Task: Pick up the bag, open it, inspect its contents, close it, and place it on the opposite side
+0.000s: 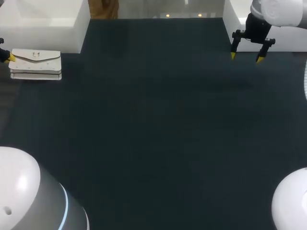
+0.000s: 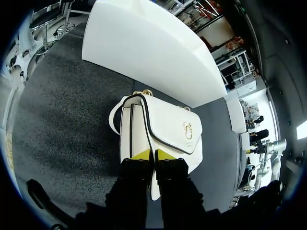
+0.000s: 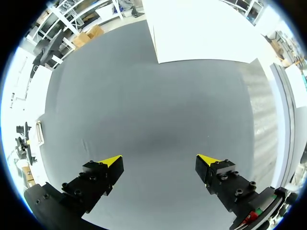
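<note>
Left gripper (image 2: 152, 154): fingers drawn almost together, pinching a thin white edge of the bag from two sides.
Bag (image 2: 163, 129): white with dark piping, directly ahead of the left gripper's fingertips and touching them, resting on the dark table (image 1: 153, 134); its flap is down, with a gold clasp (image 2: 188, 130) on the flap.
White block (image 2: 144, 48): beyond the bag, farther ahead of the left gripper.
Right gripper (image 3: 160, 163): fingers spread wide, holding nothing, only bare table under and ahead of it; well apart from the bag.
</note>
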Motion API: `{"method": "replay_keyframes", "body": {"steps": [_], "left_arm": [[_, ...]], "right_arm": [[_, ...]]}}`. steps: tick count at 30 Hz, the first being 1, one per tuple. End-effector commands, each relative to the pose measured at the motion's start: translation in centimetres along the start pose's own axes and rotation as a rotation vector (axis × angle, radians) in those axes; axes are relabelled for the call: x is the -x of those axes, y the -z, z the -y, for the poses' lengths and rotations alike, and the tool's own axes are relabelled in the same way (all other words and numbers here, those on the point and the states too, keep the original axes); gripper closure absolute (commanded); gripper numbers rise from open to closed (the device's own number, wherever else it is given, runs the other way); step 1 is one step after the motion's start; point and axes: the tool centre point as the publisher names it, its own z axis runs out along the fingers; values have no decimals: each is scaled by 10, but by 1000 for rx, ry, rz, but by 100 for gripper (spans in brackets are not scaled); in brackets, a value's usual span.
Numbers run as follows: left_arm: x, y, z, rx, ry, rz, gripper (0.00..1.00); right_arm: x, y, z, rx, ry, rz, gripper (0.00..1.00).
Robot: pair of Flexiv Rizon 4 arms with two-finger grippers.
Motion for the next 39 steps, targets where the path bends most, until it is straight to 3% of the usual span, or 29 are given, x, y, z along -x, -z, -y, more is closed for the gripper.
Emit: {"method": "replay_keyframes", "body": {"steps": [1,2,3,4,5,17,29,39], "left_arm": [[7,-4,7,553,-5,-44,99],[7,-4,6,555,-5,-44,72],[7,-4,6,555,-4,-43,35],[8,-4,5,556,-3,-42,10],[8,-4,5,555,-3,-42,0],[0,20,-2,512,18,53,0],[-44,51,-22,416,38,272,0],[-70,59,-44,338,61,375,0]], "right_arm": [[0,1,0,-1,-1,3,0],[0,1,0,-1,-1,3,0],[0,1,0,-1,-1,3,0],[0,1,0,-1,-1,3,0],[0,1,0,-1,-1,3,0],[0,1,0,-1,-1,3,0],[0,1,0,-1,-1,3,0],[0,1,0,-1,-1,3,0]]}}
